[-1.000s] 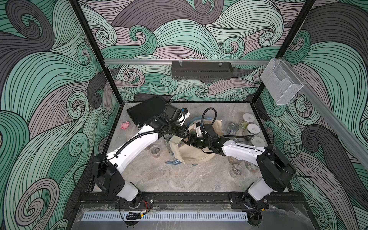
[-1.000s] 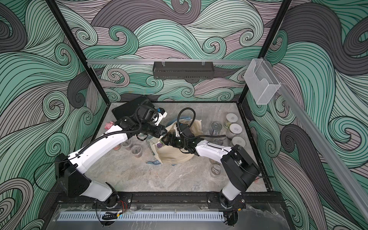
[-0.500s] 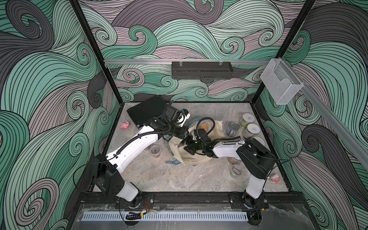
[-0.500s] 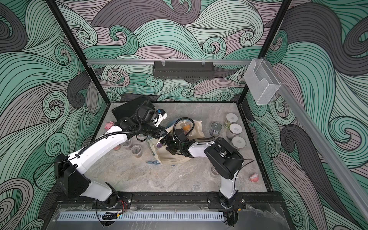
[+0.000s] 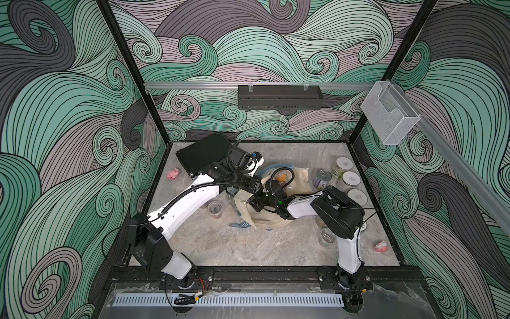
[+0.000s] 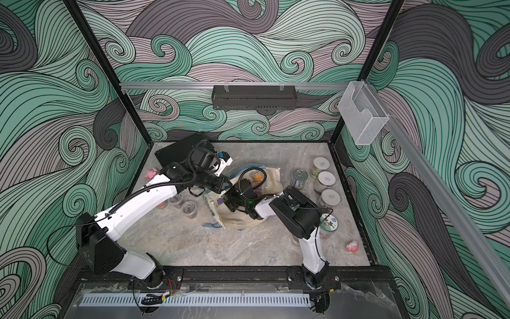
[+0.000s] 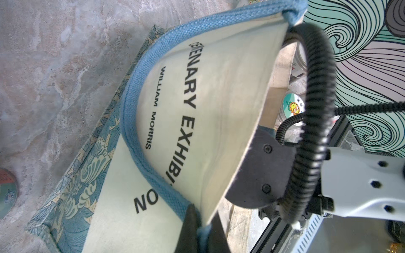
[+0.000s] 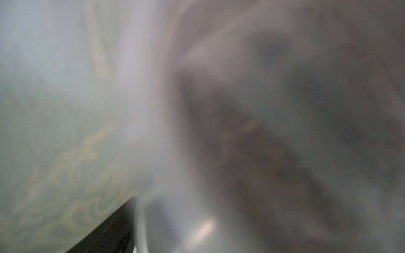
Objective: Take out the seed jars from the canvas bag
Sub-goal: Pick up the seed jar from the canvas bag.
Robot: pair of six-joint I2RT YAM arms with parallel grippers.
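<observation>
I count one canvas bag (image 5: 299,179), one black case (image 5: 202,154), two pink lumps (image 5: 173,173), and seed jars (image 6: 189,208) on the tabletop (image 5: 248,248): three left of the bag, at least six right of it.

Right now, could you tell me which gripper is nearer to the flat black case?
Left. The left gripper pinches the rim of the canvas bag, close by the black case; the right gripper reaches into the bag's mouth, farther from it.

right wrist view: all blur | canvas bag (image 5: 299,181) inside: hidden by arms | right claw (image 5: 253,205): tips hidden in bag
</observation>
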